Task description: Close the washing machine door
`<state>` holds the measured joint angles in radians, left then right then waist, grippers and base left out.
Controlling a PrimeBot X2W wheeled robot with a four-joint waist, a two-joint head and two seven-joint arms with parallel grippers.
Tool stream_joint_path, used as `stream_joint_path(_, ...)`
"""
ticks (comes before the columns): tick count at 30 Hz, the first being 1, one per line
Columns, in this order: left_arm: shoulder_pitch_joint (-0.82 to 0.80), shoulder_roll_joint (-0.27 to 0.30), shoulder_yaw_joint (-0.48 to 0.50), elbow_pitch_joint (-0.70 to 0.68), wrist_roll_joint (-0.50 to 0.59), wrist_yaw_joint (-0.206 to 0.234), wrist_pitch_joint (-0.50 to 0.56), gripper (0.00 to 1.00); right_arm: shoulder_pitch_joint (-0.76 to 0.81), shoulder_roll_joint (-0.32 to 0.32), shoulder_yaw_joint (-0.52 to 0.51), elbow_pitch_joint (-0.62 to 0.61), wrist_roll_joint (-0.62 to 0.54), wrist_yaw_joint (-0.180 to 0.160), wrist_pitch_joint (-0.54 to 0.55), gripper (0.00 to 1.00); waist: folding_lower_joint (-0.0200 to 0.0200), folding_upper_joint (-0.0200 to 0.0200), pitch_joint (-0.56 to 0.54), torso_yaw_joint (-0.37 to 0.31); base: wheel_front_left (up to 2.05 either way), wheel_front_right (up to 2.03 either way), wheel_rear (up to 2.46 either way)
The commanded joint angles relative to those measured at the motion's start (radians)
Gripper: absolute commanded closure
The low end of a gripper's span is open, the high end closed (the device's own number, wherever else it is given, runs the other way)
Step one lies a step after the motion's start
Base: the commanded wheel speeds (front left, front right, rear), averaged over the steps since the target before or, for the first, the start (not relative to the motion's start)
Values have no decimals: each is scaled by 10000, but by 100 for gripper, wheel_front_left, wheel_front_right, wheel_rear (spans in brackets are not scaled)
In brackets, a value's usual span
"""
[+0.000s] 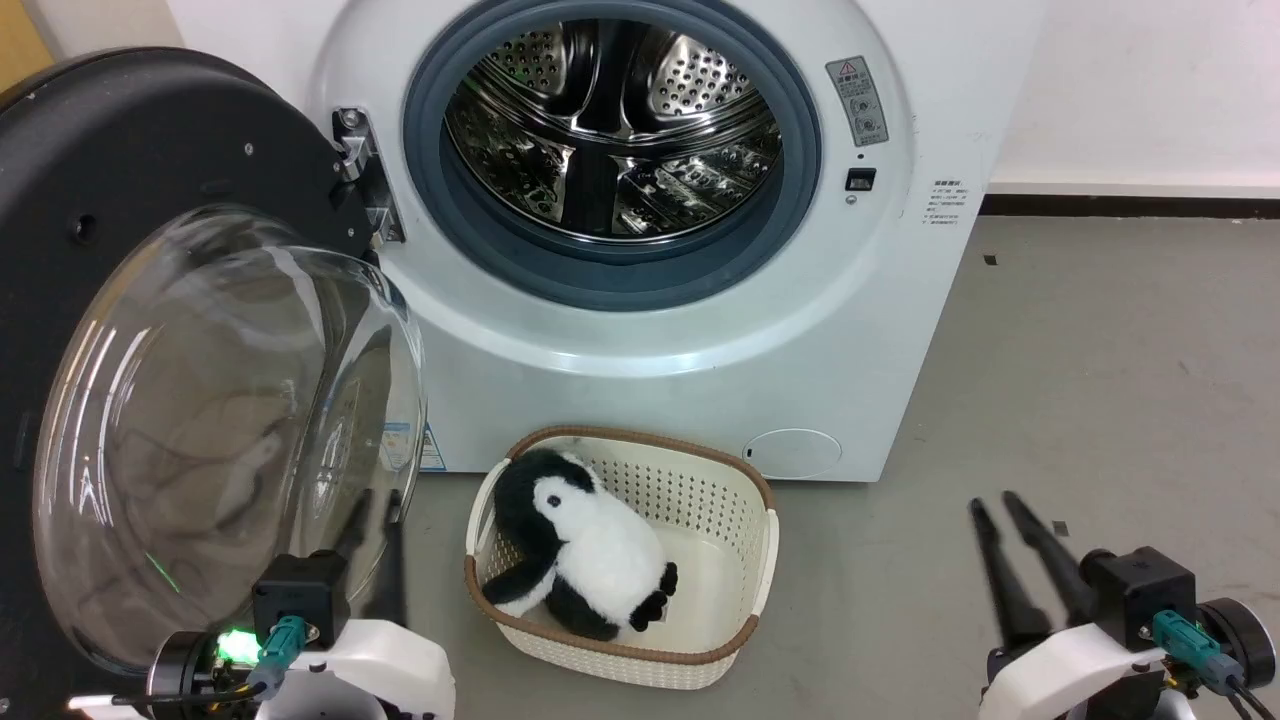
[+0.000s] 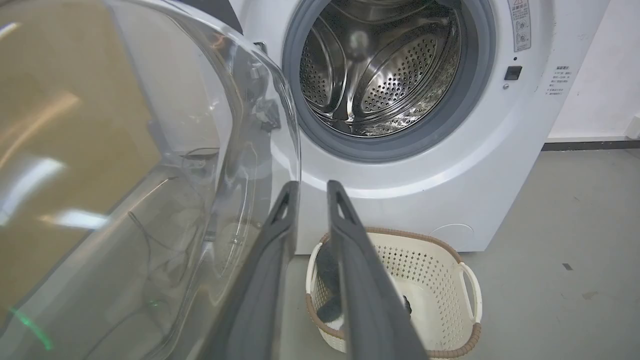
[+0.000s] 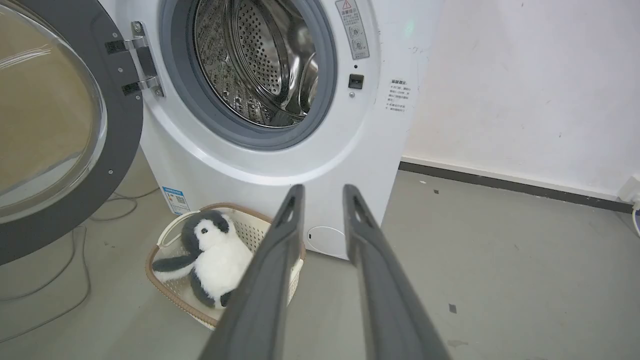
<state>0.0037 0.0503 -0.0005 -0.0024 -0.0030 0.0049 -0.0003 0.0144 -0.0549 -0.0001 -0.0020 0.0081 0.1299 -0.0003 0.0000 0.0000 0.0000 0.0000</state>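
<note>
The washing machine door [image 1: 150,170] stands wide open, left of the washing machine [image 1: 700,330]. The grey warning sticker [image 1: 857,100] is too small to read. A toy penguin [image 1: 590,540] sits in a basket [image 1: 700,500] in front. The left gripper [image 2: 312,187] and right gripper [image 3: 322,189] have jaws slightly apart.

In the head view a grey floor [image 1: 1100,380] spreads at 3 o'clock; at 2 o'clock stands a white wall [image 1: 1150,80] with a dark baseboard [image 1: 1130,207] along its foot. Small dark specks [image 1: 990,260] dot the floor.
</note>
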Motion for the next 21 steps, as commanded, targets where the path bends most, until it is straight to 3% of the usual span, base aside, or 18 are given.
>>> stream_joint_path(1, 0, 0, -6, 1, -1, 6, -5, 0, 0, 0, -7, 2, 3, 0, -5, 0, 0, 0, 1, 0, 0, 0, 0)
stream_joint_path(12, -35, 10, -109, -52, 6, 281, -235, 0, 0, 4, -169, 28, 195, 1, -235, 0, 0, 0, 21, 27, 0, 0, 0)
stream_joint_path(13, -44, 16, -121, -68, 14, 307, -256, 53, 0, 5, -185, 28, 212, 1, -256, 0, 0, 0, 23, 33, 0, 0, 0)
stream_joint_path(14, -52, 24, -134, -86, 22, 334, -277, 87, 1, 5, -198, 29, 228, 1, -277, 0, 0, 0, 25, 40, 0, 0, 0)
stream_joint_path(15, -62, 30, -147, -106, 24, 359, -298, 100, 2, 5, -212, 29, 245, 1, -298, 0, 0, 0, 27, 50, 0, 0, 0)
stream_joint_path(21, -196, 66, -149, -326, -54, 463, -423, 100, 7, 8, -263, 27, 356, 1, -423, 0, 0, 0, 44, 141, 0, 0, 0)
